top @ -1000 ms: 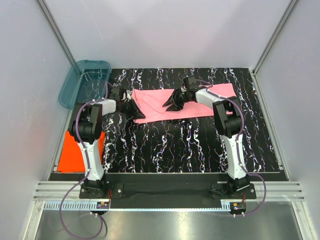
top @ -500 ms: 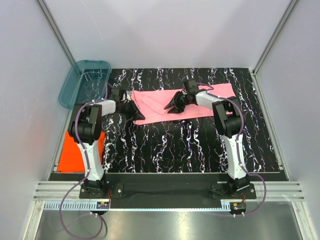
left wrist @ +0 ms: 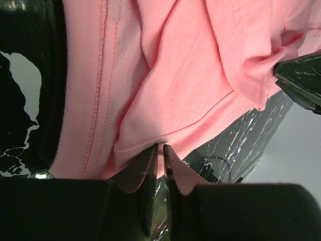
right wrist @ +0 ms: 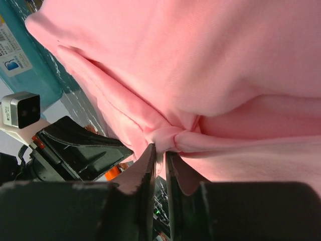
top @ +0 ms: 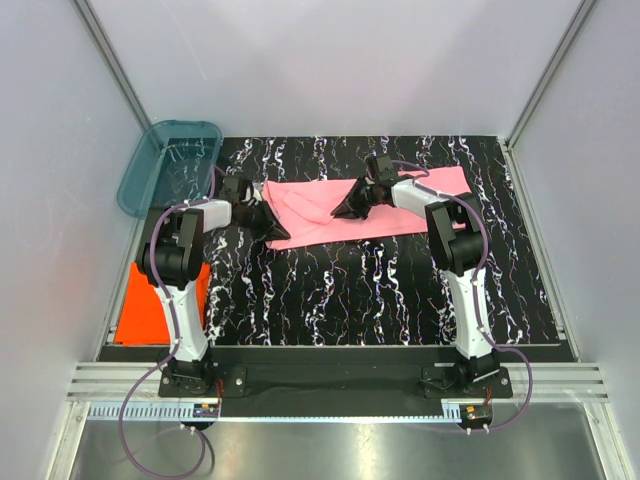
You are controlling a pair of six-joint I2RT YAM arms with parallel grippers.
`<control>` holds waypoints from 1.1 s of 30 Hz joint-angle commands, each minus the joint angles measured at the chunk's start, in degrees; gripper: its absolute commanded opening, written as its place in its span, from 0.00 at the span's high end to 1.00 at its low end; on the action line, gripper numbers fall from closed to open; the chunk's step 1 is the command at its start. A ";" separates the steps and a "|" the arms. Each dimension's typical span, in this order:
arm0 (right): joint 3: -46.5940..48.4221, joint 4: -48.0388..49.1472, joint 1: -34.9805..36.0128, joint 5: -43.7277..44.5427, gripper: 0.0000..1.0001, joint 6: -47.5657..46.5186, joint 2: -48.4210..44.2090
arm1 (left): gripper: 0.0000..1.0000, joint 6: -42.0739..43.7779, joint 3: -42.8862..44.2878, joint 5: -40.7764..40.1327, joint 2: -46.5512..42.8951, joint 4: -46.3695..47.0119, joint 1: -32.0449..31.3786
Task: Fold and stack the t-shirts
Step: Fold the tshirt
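1. Near left: the bright orange-red cloth t-shirt (top: 135, 305) lies as a flat rectangle on the near-left corner of the black white-veined marble-pattern tabletop (top: 380, 290). The left arm (top: 185, 270) hides its right part.
2. The right arm (top: 460, 270) rises from the near edge and reaches in towards the table's middle.
3. Mid-table, far half: the light pink cloth t-shirt (top: 400, 215) is spread as a wide band from left of centre to the right. Its left part is folded over and creased.
4. The left gripper (top: 268, 225) sits at the near-left corner of the pink shirt. In the wrist view the left gripper (left wrist: 161, 149) has its jaws all but closed, with only a thin slit between them. They pinch the shirt's lower edge, beside the ribbed hem.
5. The right gripper (top: 343, 210) is on the folded part, near the shirt's middle, and points left. In the wrist view the right gripper (right wrist: 159, 148) has its jaws nearly together, clamped on a bunched knot of pink cloth. Folds fan out from the pinch.
6. The two grippers are near each other with pink cloth between them. Each shows at the edge of the other's wrist view.
7. Far left: the teal see-through plastic tub (top: 165, 165) sits tilted at the table's far-left corner, apart from both shirts.
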 commanded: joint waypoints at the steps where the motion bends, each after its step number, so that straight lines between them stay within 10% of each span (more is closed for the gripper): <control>1: 1.32 0.78 -1.06 1.66 0.82 1.23 -1.40 | 0.83 1.31 -1.18 -1.12 -1.70 -1.76 0.34; 9: -2.64 0.69 -1.42 -0.63 0.85 1.06 -2.71 | 0.83 2.01 -1.53 -0.85 -2.84 -1.76 0.43; 20: -2.74 -2.11 -1.42 -4.41 0.61 -4.47 -7.55 | 0.76 1.93 8.04 1.52 -4.61 -1.06 0.43; 33: 6.05 -7.39 -0.80 -12.22 0.62 -9.40 -1.94 | 0.77 -14.16 12.53 0.91 7.88 14.41 -0.27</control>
